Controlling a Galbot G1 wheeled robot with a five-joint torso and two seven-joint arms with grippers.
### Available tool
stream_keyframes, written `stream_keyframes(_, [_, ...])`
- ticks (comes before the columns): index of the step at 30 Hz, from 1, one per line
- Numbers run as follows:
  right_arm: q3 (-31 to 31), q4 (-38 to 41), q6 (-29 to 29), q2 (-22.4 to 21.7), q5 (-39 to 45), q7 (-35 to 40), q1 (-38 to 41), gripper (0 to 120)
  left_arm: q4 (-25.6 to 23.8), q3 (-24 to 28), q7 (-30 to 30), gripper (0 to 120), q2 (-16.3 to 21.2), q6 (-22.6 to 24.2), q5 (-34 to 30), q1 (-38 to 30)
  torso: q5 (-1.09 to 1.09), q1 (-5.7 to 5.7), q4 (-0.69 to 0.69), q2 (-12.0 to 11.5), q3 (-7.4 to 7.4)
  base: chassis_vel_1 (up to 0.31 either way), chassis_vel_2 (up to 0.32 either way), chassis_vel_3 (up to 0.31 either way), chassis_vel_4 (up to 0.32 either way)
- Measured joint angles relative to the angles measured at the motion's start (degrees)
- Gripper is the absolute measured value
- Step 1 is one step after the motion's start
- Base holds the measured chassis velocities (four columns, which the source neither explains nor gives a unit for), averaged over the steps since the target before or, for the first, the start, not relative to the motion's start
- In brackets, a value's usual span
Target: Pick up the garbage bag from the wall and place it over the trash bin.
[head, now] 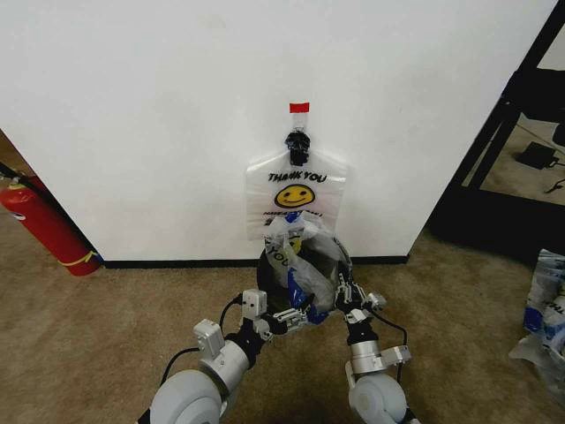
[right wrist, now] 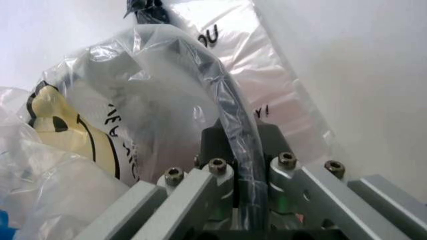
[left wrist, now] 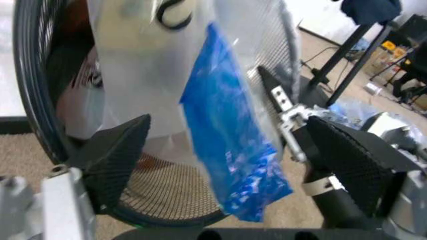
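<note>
A garbage bag (head: 300, 256) with a yellow smiley and blue patches is draped over the black mesh trash bin (head: 334, 258) on the carpet by the wall. Another such bag (head: 296, 190) hangs from a black clip (head: 298, 146) on the wall just above. My left gripper (head: 291, 320) is at the bin's near side. It stands open (left wrist: 227, 140), with the bag's blue patch (left wrist: 233, 160) hanging loose between its fingers. My right gripper (head: 350, 296) is at the bin's right side, shut (right wrist: 243, 192) on the bag's thin plastic at the rim (right wrist: 230, 110).
A red fire extinguisher (head: 44, 225) leans at the wall on the left. A black rack (head: 521, 115) stands at the right past the wall's corner, and more plastic bags (head: 547, 300) lie on the carpet at the right edge.
</note>
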Motion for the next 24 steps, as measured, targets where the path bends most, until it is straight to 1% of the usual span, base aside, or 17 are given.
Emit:
stream_keyframes(4, [-0.38,0.47,0.02,0.29,0.91,0.03,-0.13,1,1.17,0.05,-0.24,77,-0.54,0.02,0.16,-0.33,0.0,0.0,0.0,0.0,0.0,0.0,0.0,0.0,0.0])
stream_keyframes(5, [-0.58,0.82,0.02,0.21,1.25,0.04,-0.28,1,1.42,0.06,-0.34,70,-0.54,0.02,0.15,-0.44,0.0,0.0,0.0,0.0,0.0,0.0,0.0,0.0,0.0])
stream_keyframes(6, [-0.64,0.99,0.02,0.12,1.29,0.01,-0.39,1,1.43,0.05,-0.36,67,-0.49,0.01,0.12,-0.46,0.0,0.0,0.0,0.0,0.0,0.0,0.0,0.0,0.0])
stream_keyframes(7, [-0.67,1.16,0.02,0.02,1.31,0.0,-0.54,1,1.42,0.03,-0.37,62,-0.4,0.02,0.05,-0.47,0.0,0.0,0.0,0.0,0.0,0.0,0.0,0.0,0.0])
stream_keyframes(8, [-0.67,1.16,0.02,0.02,1.31,0.0,-0.54,1,1.42,0.03,-0.37,62,-0.4,0.02,0.05,-0.47,0.0,0.0,0.0,0.0,0.0,0.0,0.0,0.0,0.0])
stream_keyframes(9, [-0.67,1.33,0.02,-0.01,1.34,0.01,-0.68,1,1.15,-0.02,-0.37,57,-0.24,0.0,-0.02,-0.45,0.0,0.0,-0.01,0.0,0.0,0.0,0.0,0.0,0.0])
stream_keyframes(10, [-0.64,1.37,0.02,0.0,1.35,0.03,-0.71,1,0.97,-0.05,-0.35,55,-0.21,-0.01,-0.04,-0.43,0.0,0.0,-0.01,0.0,0.0,0.0,0.0,0.0,0.0])
stream_keyframes(11, [-0.56,1.41,0.01,0.07,1.39,0.15,-0.76,1,0.66,-0.09,-0.3,49,-0.12,-0.05,-0.06,-0.37,0.0,0.0,0.0,0.0,0.0,0.0,0.0,0.0,0.0])
stream_keyframes(12, [-0.53,1.41,0.01,0.11,1.42,0.23,-0.79,1,0.51,-0.11,-0.28,47,-0.09,-0.07,-0.06,-0.32,0.0,0.0,0.0,0.0,0.0,0.0,0.0,0.0,0.0])
stream_keyframes(13, [-0.45,1.44,-0.01,0.25,1.71,0.6,-0.81,1,0.17,-0.12,-0.21,40,0.0,-0.1,-0.06,-0.18,0.0,0.0,0.0,0.0,0.0,0.0,0.0,0.0,0.0])
stream_keyframes(15, [-0.37,1.46,-0.02,0.39,2.12,0.84,-0.81,1,-0.28,-0.14,-0.07,34,0.13,-0.13,-0.06,0.1,0.0,0.0,0.0,0.0,0.0,0.0,0.0,0.0,0.0])
stream_keyframes(16, [-0.37,1.46,-0.02,0.39,2.12,0.84,-0.81,1,-0.28,-0.14,-0.07,34,0.13,-0.13,-0.06,0.1,0.0,0.0,0.0,0.0,0.0,0.0,0.0,0.0,0.0])
stream_keyframes(19, [-0.34,1.51,-0.04,0.68,2.43,1.05,-0.83,1,-0.91,-0.14,0.08,20,0.3,-0.13,-0.05,0.7,0.0,0.0,0.0,0.0,0.0,0.0,0.0,0.0,0.0])
stream_keyframes(20, [-0.34,1.54,-0.05,0.76,2.48,1.09,-0.83,1,-1.01,-0.14,0.12,18,0.3,-0.13,-0.04,0.85,0.0,0.0,0.0,0.0,0.0,0.0,0.0,0.0,0.0])
stream_keyframes(22, [-0.46,1.77,-0.1,1.12,2.83,1.33,-0.8,1,-1.24,-0.05,0.32,7,0.24,-0.13,0.04,1.44,0.0,0.0,0.0,0.0,0.0,0.0,0.0,0.0,0.0])
stream_keyframes(23, [-0.55,1.94,-0.14,1.27,3.06,1.46,-0.78,1,-1.25,-0.03,0.41,4,0.14,-0.13,0.12,1.67,0.0,0.0,0.0,0.0,0.0,0.0,0.0,0.0,0.0])
stream_keyframes(24, [-0.55,1.94,-0.14,1.27,3.06,1.46,-0.78,1,-1.25,-0.03,0.41,4,0.14,-0.13,0.12,1.67,0.0,0.0,0.0,0.0,0.0,0.0,0.0,0.0,0.0])
